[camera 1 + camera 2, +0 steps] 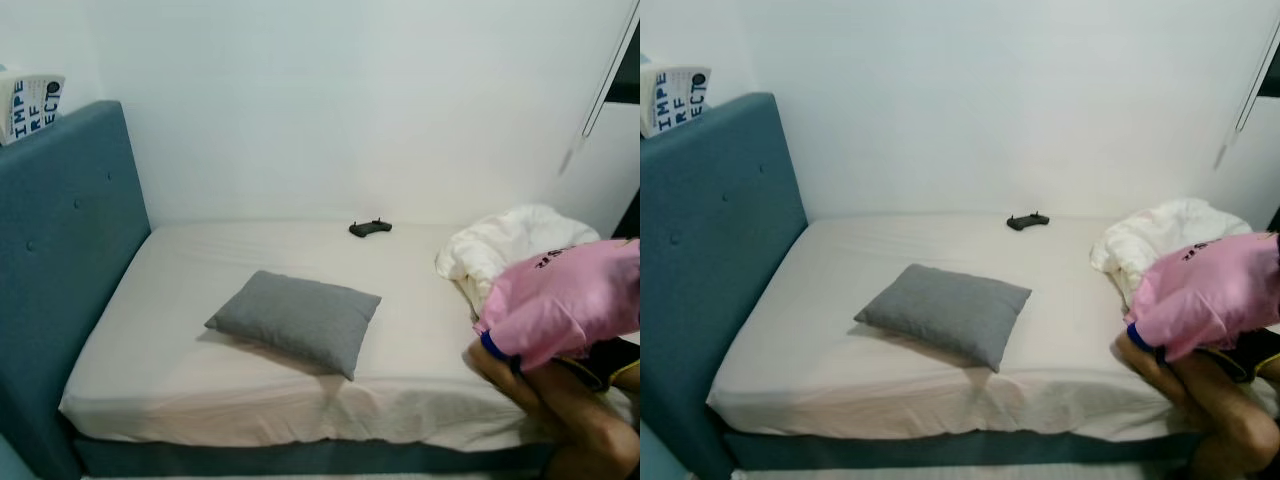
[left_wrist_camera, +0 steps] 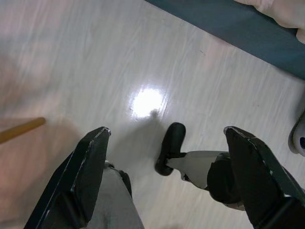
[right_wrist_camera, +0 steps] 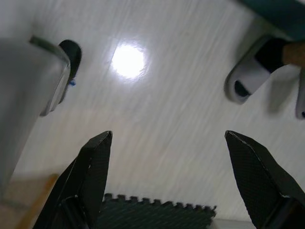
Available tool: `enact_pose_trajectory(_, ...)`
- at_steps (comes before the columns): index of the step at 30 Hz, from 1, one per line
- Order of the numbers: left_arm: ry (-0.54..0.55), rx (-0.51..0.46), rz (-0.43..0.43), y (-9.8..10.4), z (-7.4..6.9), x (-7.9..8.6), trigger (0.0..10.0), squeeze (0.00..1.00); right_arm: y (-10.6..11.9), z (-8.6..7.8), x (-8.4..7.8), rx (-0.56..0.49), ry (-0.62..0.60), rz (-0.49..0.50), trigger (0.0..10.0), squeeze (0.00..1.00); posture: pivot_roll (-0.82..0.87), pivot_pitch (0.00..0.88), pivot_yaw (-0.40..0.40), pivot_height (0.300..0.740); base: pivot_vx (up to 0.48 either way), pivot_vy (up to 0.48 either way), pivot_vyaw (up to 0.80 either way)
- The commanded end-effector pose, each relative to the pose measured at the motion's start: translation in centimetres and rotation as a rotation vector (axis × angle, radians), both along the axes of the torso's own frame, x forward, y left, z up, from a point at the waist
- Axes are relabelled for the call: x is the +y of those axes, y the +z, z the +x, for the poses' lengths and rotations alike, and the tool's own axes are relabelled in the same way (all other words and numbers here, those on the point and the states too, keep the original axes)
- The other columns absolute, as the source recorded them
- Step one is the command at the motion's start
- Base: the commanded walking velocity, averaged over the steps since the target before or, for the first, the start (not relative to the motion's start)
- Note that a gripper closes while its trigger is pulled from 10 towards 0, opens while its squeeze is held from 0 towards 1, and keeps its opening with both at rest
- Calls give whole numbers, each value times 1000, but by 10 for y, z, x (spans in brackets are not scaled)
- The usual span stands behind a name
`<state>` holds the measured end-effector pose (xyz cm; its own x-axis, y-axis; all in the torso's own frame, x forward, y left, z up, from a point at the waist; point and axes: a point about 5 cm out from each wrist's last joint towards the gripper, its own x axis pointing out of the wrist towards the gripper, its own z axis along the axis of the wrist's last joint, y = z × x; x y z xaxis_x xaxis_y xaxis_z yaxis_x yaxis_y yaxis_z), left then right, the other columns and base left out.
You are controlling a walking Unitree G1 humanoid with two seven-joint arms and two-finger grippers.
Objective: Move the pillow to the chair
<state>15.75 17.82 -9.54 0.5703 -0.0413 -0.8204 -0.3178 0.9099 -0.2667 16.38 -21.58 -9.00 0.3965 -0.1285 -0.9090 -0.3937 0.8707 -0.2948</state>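
Hanging low over the pale glossy floor, the left gripper has its two black fingers spread well apart, nothing between them. Below it a robot foot stands on the floor, with a bright light reflection just beside it; the blue bed base runs along the far edge. The right gripper also hangs with fingers wide apart and empty, over the same floor. A dark foam mat with a toothed edge lies beneath it, and a white slipper with a foot in it sits near the bed.

Ahead, the grey pillow lies flat on the bed, near the front edge and roughly centred, with open sheet on all sides. A black controller rests near the wall, well apart from the pillow. A white blanket is bunched at the right end. A person in a pink shirt crouches at the bed's front right corner. The blue headboard rises on the left, a book on top. White wall behind.
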Motion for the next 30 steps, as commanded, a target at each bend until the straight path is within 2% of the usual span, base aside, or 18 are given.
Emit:
enact_pose_trajectory(1,9,6,-6,-1,-1,-1,10000,0,1,2,-2,-4,-8,-2,10000,0,-27,0,-55,740,0,0,0)
enact_pose_trajectory(8,-16,2,-2,-1,-2,-2,10000,0,2,3,-3,-6,-16,2,10000,0,-27,0,-57,740,0,0,0)
enact_pose_trajectory(16,-19,9,-3,-1,-2,-3,10000,0,3,5,-3,-9,-11,-2,10000,0,-31,0,-60,740,0,-457,0)
enact_pose_trajectory(30,-2,31,20,-2,-4,-2,10000,0,4,7,-4,-10,-9,-5,10000,0,-35,0,-55,740,0,0,0)
